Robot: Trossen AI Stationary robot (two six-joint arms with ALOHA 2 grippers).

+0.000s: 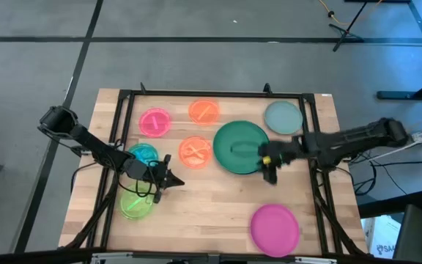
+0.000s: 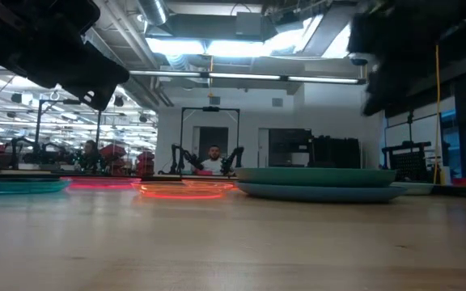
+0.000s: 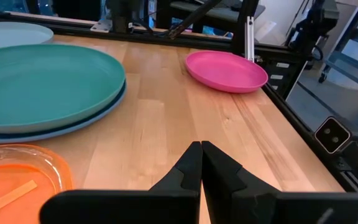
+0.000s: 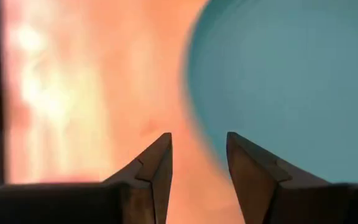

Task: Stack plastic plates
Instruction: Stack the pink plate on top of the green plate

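The large dark green plate (image 1: 240, 147) lies on a blue plate (image 3: 98, 116) in the middle of the table. My right gripper (image 1: 269, 170) is open and hovers above the green plate's near right rim (image 4: 278, 81), touching nothing. My left gripper (image 1: 176, 181) is shut and empty; it is held over bare wood between the lime plate (image 1: 136, 204) and an orange plate (image 1: 195, 151). The magenta plate (image 1: 275, 226) rests flat near the near edge. The grey-green plate (image 1: 283, 117) lies at the far right.
Small plates lie flat on the left half: pink (image 1: 154, 122), a second orange (image 1: 204, 111) and teal (image 1: 143, 154). A black frame (image 1: 127, 94) runs around the table. Bare wood (image 1: 211, 202) shows in the near middle. People sit in the room beyond.
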